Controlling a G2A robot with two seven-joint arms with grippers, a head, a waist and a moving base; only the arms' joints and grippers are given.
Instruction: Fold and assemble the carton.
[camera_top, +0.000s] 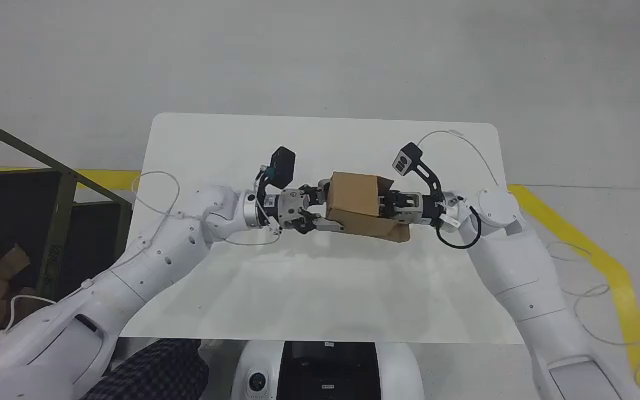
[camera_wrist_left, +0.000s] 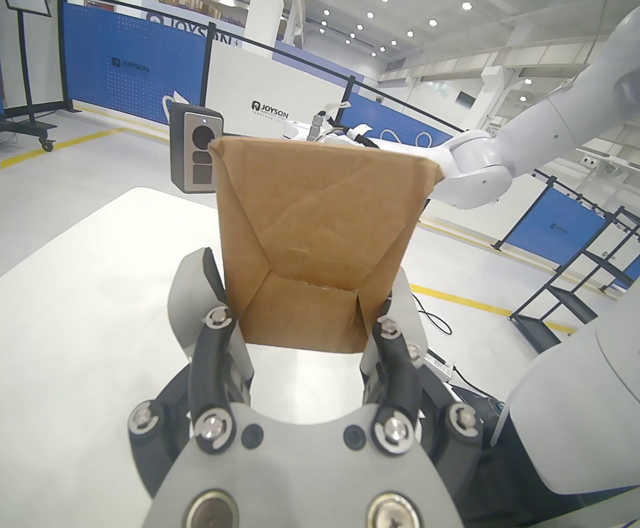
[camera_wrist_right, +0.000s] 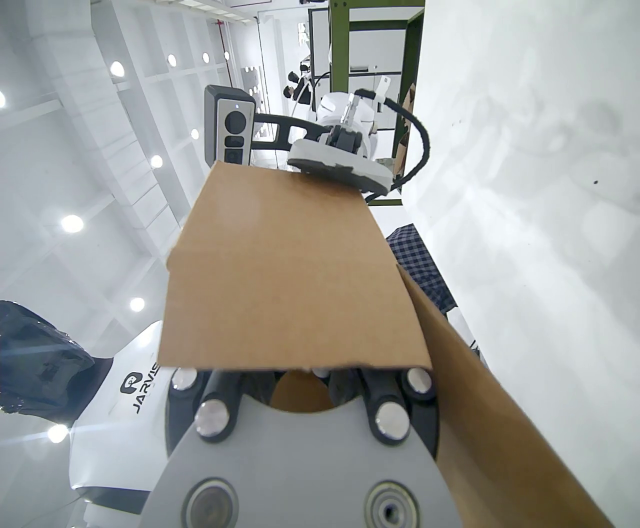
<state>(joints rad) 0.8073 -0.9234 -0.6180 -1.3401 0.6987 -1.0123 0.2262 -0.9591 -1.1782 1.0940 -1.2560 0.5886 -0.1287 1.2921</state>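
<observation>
A brown carton (camera_top: 358, 202) is held over the middle of the white table (camera_top: 300, 290), between the two arms. My left gripper (camera_top: 312, 213) grips one end. In the left wrist view its fingers (camera_wrist_left: 212, 280) press on the two outer sides of the carton (camera_wrist_left: 315, 225), whose folded end flaps face the camera. My right gripper (camera_top: 393, 207) is at the opposite end. In the right wrist view a flat panel of the carton (camera_wrist_right: 290, 270) covers its fingertips, cardboard runs between its links, and a loose flap (camera_wrist_right: 490, 400) hangs to one side.
The table (camera_wrist_left: 75, 300) has bare room all around the carton. A dark green rack (camera_top: 40, 210) with cardboard stands off the table's left side. Yellow floor lines (camera_top: 560, 225) run past the right edge.
</observation>
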